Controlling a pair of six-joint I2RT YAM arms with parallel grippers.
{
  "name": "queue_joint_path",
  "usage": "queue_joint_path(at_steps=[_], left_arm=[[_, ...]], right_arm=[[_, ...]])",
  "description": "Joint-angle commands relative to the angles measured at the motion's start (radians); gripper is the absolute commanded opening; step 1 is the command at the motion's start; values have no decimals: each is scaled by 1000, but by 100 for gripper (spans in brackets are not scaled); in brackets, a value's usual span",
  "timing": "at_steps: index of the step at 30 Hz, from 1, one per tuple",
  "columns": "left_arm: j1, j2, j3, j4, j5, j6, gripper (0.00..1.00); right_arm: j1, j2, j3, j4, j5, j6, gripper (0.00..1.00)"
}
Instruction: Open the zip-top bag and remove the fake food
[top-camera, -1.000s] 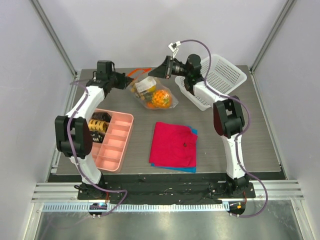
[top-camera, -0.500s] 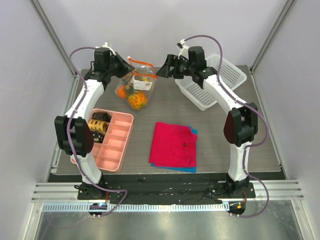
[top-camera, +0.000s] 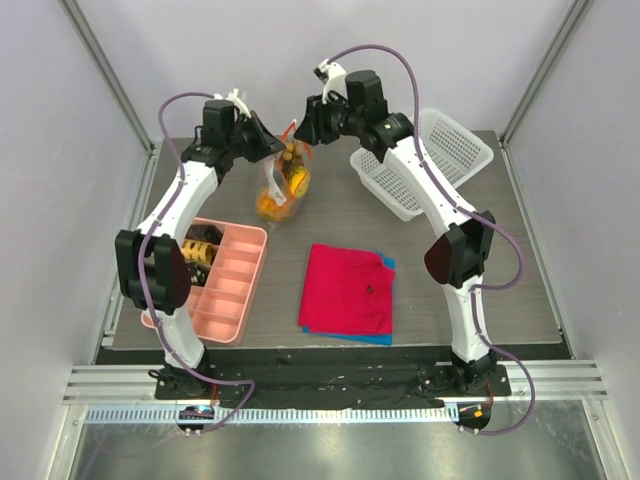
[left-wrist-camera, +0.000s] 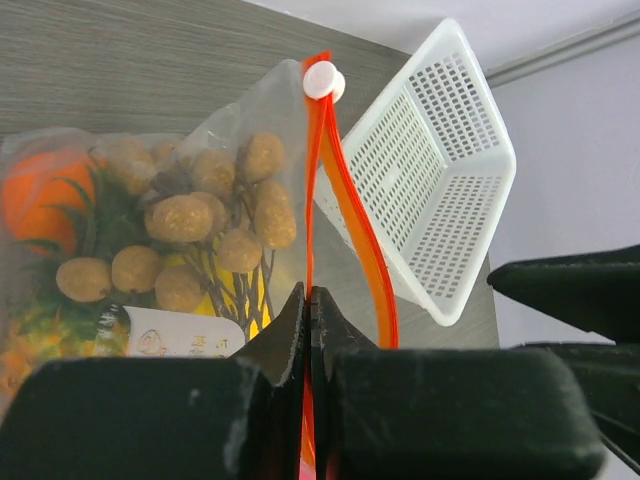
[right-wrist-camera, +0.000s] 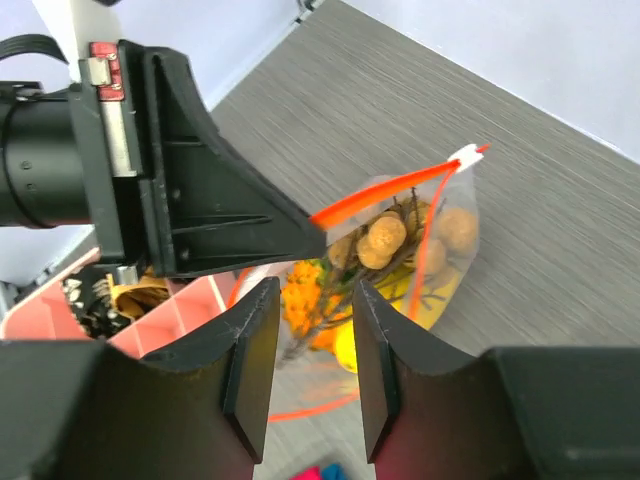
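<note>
1. Pink compartment tray (top-camera: 228, 290): near-left part of the worktop (top-camera: 500, 260), dark ringed pieces (top-camera: 198, 247) in its far cells. Untouched.

2. Left gripper (left-wrist-camera: 308, 310): jaws pressed together on the orange-red zip strip (left-wrist-camera: 340, 170) partway along one lip of the bag's mouth. A second ago it held the strip a little lower, by the far edge. It has since lifted and swung toward the centre.

3. Zip-top bag (top-camera: 281, 188): formerly swung toward the right gripper, it now hangs from the left pinch over the far part of the worktop, left of centre. Whether its bottom touches the surface is unclear. In the left wrist view the two halves of the strip bow apart, so the mouth looks partly parted.

4. Fake food (left-wrist-camera: 185, 225): brownish balls, an orange fruit and yellow pieces, all inside, the brownish balls up near the mouth. None removed.

5. Right gripper (right-wrist-camera: 312, 300): it hovers just beside the raised mouth, jaws spread and gripping nothing. Judgement: it has been re-positioned to take the free lip, and the opening is begun, not finished.

6. Red cloth (top-camera: 348, 288): near centre, folded.

7. White mesh basket (top-camera: 445, 150): far-right corner.
</note>
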Motion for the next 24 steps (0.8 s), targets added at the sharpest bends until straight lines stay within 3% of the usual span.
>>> queue_joint_path(at_steps=[1, 7, 11, 13, 14, 21, 24], left_arm=[[4, -49, -64, 70, 41, -6, 0], [5, -51, -95, 93, 70, -27, 0], [14, -63, -110, 108, 89, -43, 0], [24, -76, -121, 116, 93, -53, 0], [33, -80, -125, 130, 103, -59, 0], [54, -86, -151, 188, 153, -107, 0], [56, -88, -155, 199, 156, -112, 0]], right_arm=[[20, 20, -15, -121, 61, -63, 40], [69, -63, -125, -106, 204, -36, 45], [101, -98, -140, -107, 316, -25, 53], [112, -97, -116, -135, 341, 0, 53], [115, -86, -102, -150, 353, 27, 48], [120, -26, -46, -189, 316, 172, 41], [120, 23, -42, -179, 278, 234, 47]])
